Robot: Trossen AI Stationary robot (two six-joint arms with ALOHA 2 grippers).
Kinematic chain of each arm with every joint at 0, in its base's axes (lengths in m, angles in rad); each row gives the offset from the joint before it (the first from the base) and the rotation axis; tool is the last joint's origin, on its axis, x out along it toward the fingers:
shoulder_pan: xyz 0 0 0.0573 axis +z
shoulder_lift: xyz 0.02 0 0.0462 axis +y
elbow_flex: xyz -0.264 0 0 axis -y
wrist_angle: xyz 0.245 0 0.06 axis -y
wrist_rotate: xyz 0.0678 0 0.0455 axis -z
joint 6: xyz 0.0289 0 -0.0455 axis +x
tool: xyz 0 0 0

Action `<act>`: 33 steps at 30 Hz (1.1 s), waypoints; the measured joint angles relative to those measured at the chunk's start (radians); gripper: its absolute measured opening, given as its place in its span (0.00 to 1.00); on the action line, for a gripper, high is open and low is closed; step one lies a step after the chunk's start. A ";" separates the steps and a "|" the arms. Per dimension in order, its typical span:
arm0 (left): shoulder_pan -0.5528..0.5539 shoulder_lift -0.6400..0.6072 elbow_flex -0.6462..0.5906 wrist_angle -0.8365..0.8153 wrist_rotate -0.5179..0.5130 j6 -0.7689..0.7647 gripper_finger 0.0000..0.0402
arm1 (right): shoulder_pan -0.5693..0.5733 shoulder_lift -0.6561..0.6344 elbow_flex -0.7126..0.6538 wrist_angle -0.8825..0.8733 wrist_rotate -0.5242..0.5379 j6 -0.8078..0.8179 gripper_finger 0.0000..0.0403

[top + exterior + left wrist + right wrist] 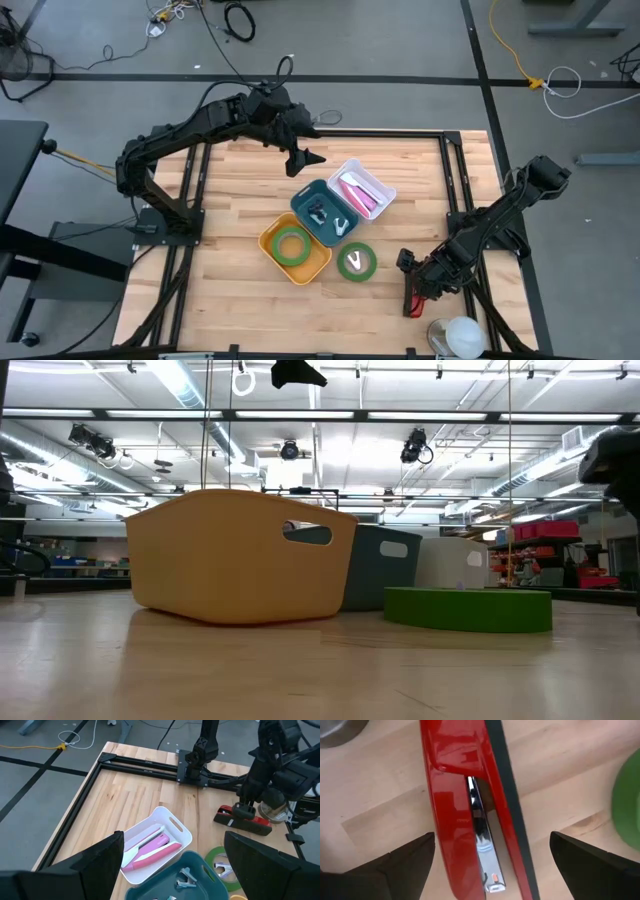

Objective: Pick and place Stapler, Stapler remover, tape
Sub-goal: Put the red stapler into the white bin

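1. Three bins are seen on the desk (240, 190) in the high view: a yellow bin (294, 249) with one green tape roll (293, 244) inside, a teal bin (325, 211) with small metal staple removers (320, 211), and a white bin (361, 189) with a pink stapler (355, 193). A second tape roll (356, 261) lies on the desk just beside the yellow bin, not yet placed. The right gripper (413, 290) is lowered over a red stapler (409, 300), also not yet placed.
2. In the low view, the yellow bin, the teal bin and the loose tape roll are seen on the desk.
3. In the left wrist view, the left gripper (172, 857) hangs wide open and empty above the bins.
4. In the right wrist view, the right gripper (492, 857) is spread wide at both sides of the red stapler; no grip is made yet.
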 joint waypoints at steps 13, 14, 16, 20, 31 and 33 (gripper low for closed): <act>0.000 0.000 0.000 0.000 0.000 -0.004 0.86 | 0.000 0.000 -0.124 0.110 -0.003 -0.084 0.98; 0.000 0.000 0.000 0.000 0.000 -0.006 0.86 | 0.000 0.000 -0.130 0.122 0.000 -0.089 0.98; 0.000 0.000 0.000 0.000 0.000 -0.007 0.86 | 0.000 0.000 -0.140 0.143 0.006 -0.090 0.98; 0.000 0.000 0.000 0.000 -0.013 -0.008 0.86 | 0.000 0.000 -0.153 0.164 0.008 -0.076 0.98; 0.000 0.000 0.000 0.000 -0.034 -0.008 0.86 | 0.000 0.000 -0.156 0.205 0.004 -0.079 0.94; 0.000 0.000 0.000 0.000 -0.034 -0.008 0.86 | 0.000 0.000 -0.156 0.209 0.003 -0.079 0.90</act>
